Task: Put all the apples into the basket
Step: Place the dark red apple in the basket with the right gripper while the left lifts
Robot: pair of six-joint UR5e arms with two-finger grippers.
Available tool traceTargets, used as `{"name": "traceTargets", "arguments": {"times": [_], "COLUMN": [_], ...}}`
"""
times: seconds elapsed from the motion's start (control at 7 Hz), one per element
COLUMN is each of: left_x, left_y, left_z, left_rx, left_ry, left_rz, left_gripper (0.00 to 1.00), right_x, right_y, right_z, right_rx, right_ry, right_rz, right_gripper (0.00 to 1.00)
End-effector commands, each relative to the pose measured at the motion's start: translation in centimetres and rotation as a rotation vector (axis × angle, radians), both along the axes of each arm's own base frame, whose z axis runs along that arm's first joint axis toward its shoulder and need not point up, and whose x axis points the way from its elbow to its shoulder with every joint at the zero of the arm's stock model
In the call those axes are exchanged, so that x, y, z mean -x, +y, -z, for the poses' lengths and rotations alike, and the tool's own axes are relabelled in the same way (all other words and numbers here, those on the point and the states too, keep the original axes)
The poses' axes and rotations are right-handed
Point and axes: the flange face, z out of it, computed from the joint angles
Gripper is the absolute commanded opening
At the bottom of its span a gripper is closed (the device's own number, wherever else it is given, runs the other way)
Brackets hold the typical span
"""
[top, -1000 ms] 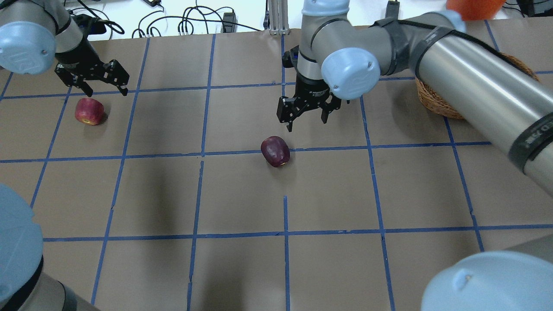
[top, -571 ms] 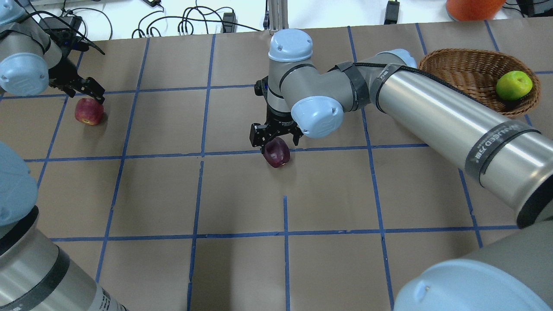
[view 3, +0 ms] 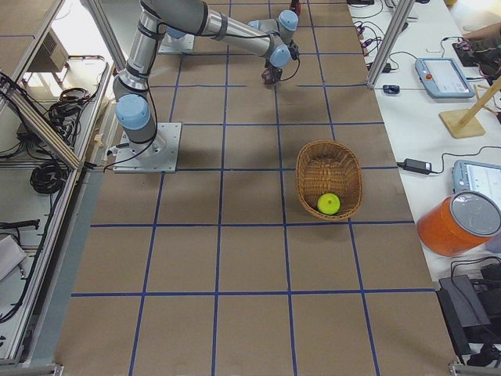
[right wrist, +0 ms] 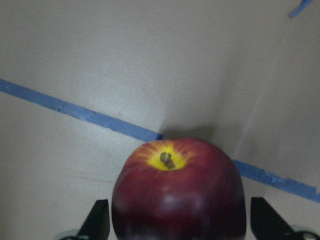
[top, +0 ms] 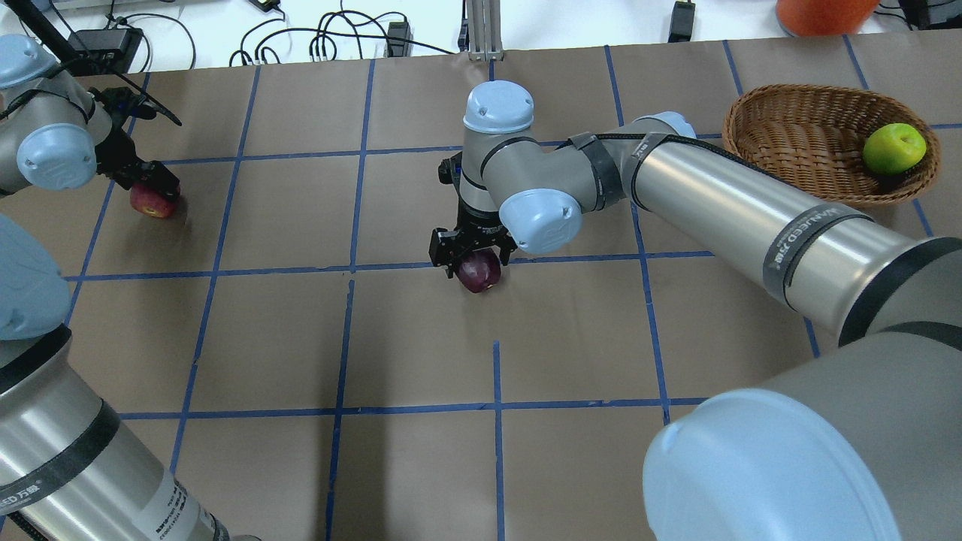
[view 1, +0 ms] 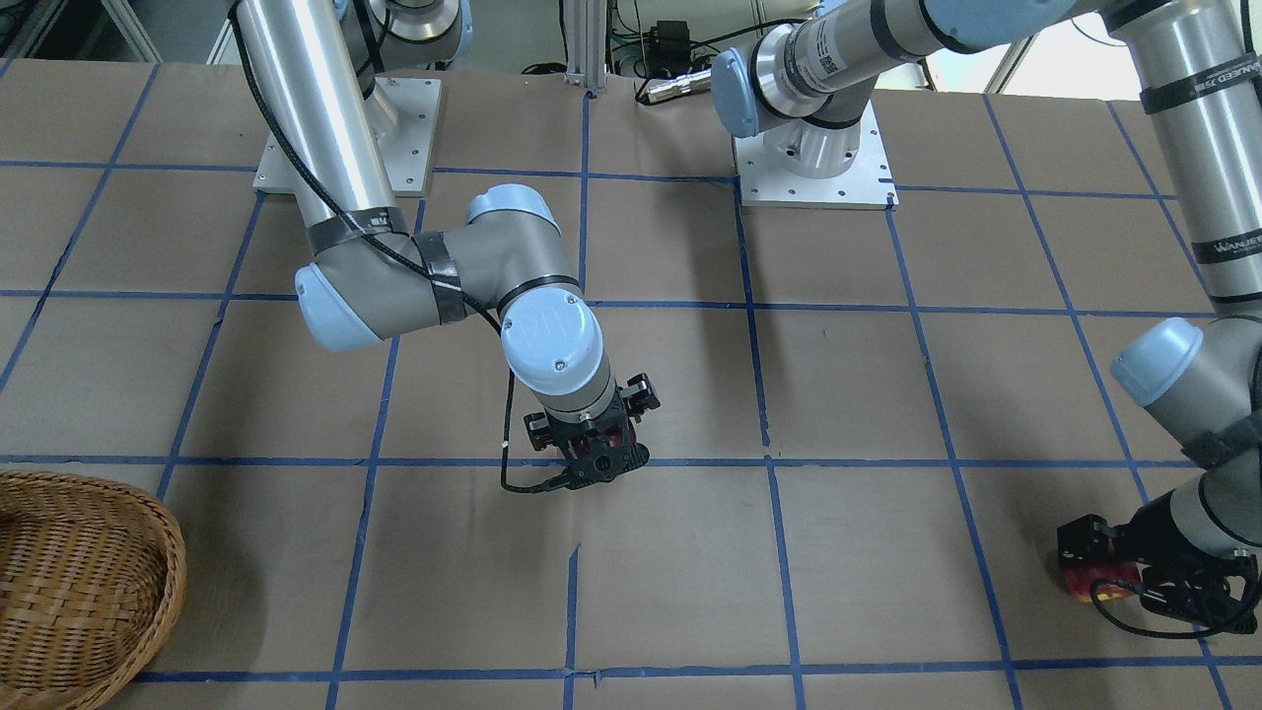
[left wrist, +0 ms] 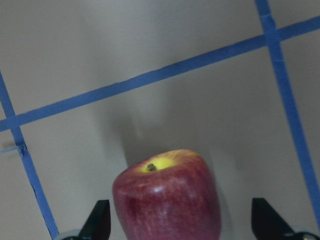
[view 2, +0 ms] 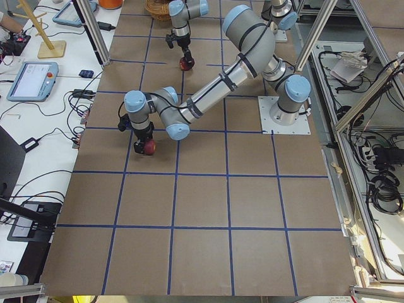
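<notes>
**Both grippers down over an apple, jaws wide**

Front-facing: your right arm reaches to mid-bench with its wrist pointing straight down. The right gripper (view 1: 592, 461) sits low over the maroon apple (view 1: 617, 435), which shows only as a red sliver among the black fingers. The left arm drops at the bench's left end, by the operators' edge. There the left gripper (view 1: 1134, 570) is down on the red apple (view 1: 1092, 582). The basket (view 1: 170, 552) stands in the corner of the right end and the operators' edge, and its inside is cut off here.

Overhead: here you see what that view hides. The green apple (top: 893, 149) lies in the basket, against the wall nearer the right end. Each of the other two apples pokes out from under its gripper.

Exterior left: the left arm stretches long and low across the bench, its gripper upright on the red apple. You cannot judge the jaws here.

Exterior right: the basket interior is plain, with only the green apple in it.

Left wrist: jaws wide. The red apple sits between the fingers (left wrist: 98, 220), just beside one and clearly apart from the other.

Right wrist: jaws wide. The maroon apple nearly fills the gap, and you cannot tell whether either finger touches it.
</notes>
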Motion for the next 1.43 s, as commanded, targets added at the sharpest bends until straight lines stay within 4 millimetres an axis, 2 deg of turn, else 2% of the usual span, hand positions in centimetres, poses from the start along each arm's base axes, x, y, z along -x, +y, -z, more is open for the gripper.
{"name": "traceTargets", "arguments": {"times": [0.0,0.14,0.29,0.43,0.57,0.71,0.86,1.0,1.14,1.29], "left_x": [-0.1,-0.1,0.4,1.8,3.6,8.0,14.0,19.9,26.2,33.3], "left_y": [0.0,-0.1,0.0,0.4,1.5,2.6,3.7,5.4,7.4,9.6], "left_z": [1.1,0.9,-0.4,-2.0,-4.4,-7.4,-8.7,-9.0,-8.6,-7.9], "left_rx": [-0.007,-0.004,0.001,-0.013,-0.05,-0.095,-0.11,-0.116,-0.125,-0.141], "left_ry": [0.019,0.018,0.011,0.012,0.033,0.051,0.05,0.059,0.079,0.068], "left_rz": [-0.005,0.0,-0.002,-0.001,-0.033,-0.121,-0.186,-0.263,-0.363,-0.4], "left_gripper": [0.92,0.51,0.26,0.26,0.26,0.26,0.26,0.26,0.26,0.27], "right_x": [-0.1,0.0,1.4,4.3,10.6,18.3,27.4,35.9,43.8,50.0], "right_y": [-0.6,-1.0,-1.5,-1.2,-2.4,-4.4,-6.9,-8.1,-9.8,-11.5], "right_z": [0.7,-0.3,-4.1,-8.6,-12.6,-15.9,-16.6,-15.7,-13.3,-10.8], "right_rx": [0.025,0.03,0.095,0.114,0.119,0.14,0.151,0.129,0.12,0.154], "right_ry": [0.005,0.012,0.03,0.097,0.194,0.253,0.324,0.395,0.397,0.406], "right_rz": [0.071,0.109,0.128,0.155,0.223,0.304,0.322,0.299,0.26,0.229], "right_gripper": [0.26,0.0,0.0,0.0,0.0,0.0,0.0,0.0,0.0,0.0]}}
